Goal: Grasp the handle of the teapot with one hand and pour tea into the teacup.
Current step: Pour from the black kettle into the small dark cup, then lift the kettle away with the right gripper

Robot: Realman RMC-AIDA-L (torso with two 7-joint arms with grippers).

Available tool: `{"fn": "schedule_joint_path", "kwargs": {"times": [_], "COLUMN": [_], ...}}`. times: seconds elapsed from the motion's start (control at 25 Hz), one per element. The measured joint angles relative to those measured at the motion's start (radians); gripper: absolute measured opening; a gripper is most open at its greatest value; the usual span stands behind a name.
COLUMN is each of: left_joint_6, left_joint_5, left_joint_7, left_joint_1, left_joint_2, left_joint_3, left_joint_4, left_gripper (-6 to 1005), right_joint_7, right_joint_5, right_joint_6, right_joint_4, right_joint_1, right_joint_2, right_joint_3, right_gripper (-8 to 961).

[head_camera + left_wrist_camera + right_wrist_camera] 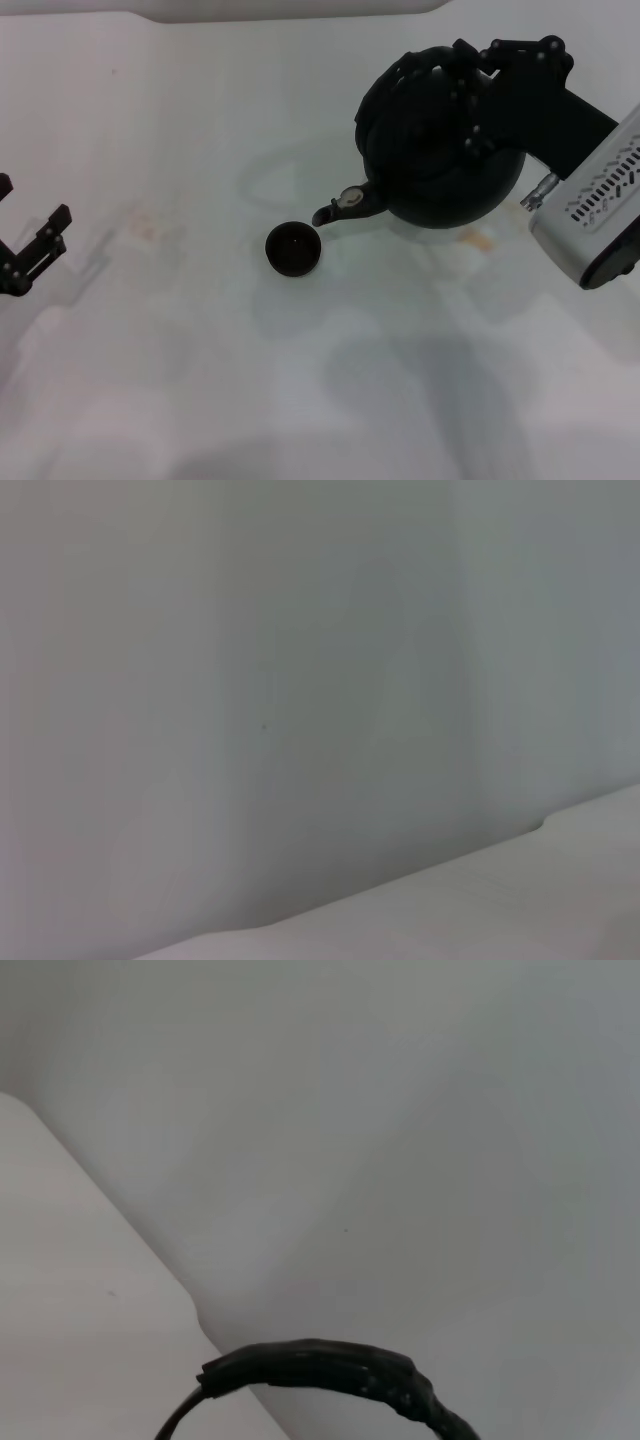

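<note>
The round matte-black teapot (440, 150) is at the right in the head view. Its short spout (335, 210) points left and down, ending just right of and behind the small dark teacup (293, 248). The teapot looks lifted and tipped toward the cup. My right gripper (470, 95) is over the top of the teapot, shut on the arched black handle (415, 65). The ribbed handle also shows in the right wrist view (320, 1365). My left gripper (28, 245) is open and empty at the far left edge.
The white tabletop (200, 380) spreads around the cup. A pale raised edge (290, 10) runs along the back. Faint stains mark the surface at the left (145, 228) and under the teapot (478, 240). The left wrist view shows only plain white surface (300, 730).
</note>
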Motion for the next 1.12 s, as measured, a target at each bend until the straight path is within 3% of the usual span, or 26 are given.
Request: {"fn": "schedule_joint_path", "kwargs": {"times": [1.12], "left_joint_6": [0.011], "left_joint_5": [0.000], "left_joint_7": [0.003], "left_joint_1": [-0.003], "left_joint_2": [0.000], "left_joint_3": [0.003], "left_joint_4": [0.001], "left_gripper": [726], "right_joint_7": [-0.070], "right_joint_5": [0.000], "right_joint_6": [-0.119], "right_joint_4": [0.059], "right_joint_1": [0.003], "right_joint_2": [0.002], "right_joint_3": [-0.085], "right_gripper": [107]}}
